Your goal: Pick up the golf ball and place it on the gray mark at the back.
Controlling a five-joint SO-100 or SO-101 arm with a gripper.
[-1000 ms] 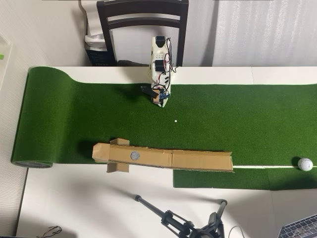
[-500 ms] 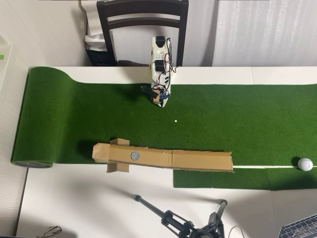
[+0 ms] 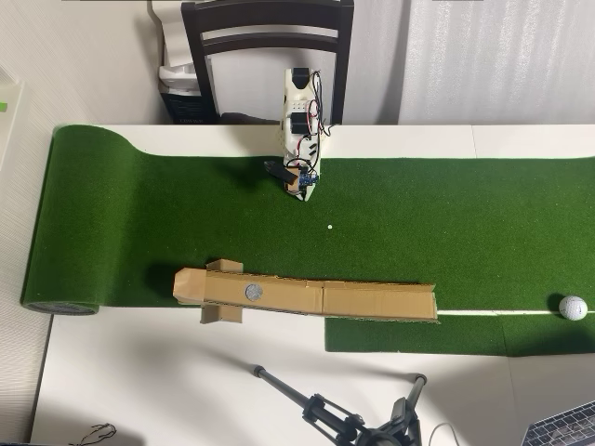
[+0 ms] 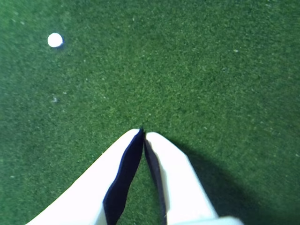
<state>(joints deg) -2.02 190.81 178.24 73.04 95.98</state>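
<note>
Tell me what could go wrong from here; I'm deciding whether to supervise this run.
1. The golf ball lies at the far right edge of the overhead view, well away from the gripper; it may be out of reach.
2. The wrist view shows only turf and the white dot, which could be mistaken for the ball.
3. The gray mark sits on a narrow cardboard ramp; a released ball could roll off.

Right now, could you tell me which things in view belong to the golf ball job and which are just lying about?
Belong to the job:
- golf ball, far right on the green mat
- gray mark, on the cardboard ramp
- gripper, fingertips together, holding nothing

Just lying about:
- tiny white dot on the mat
- chair
- tripod
</note>
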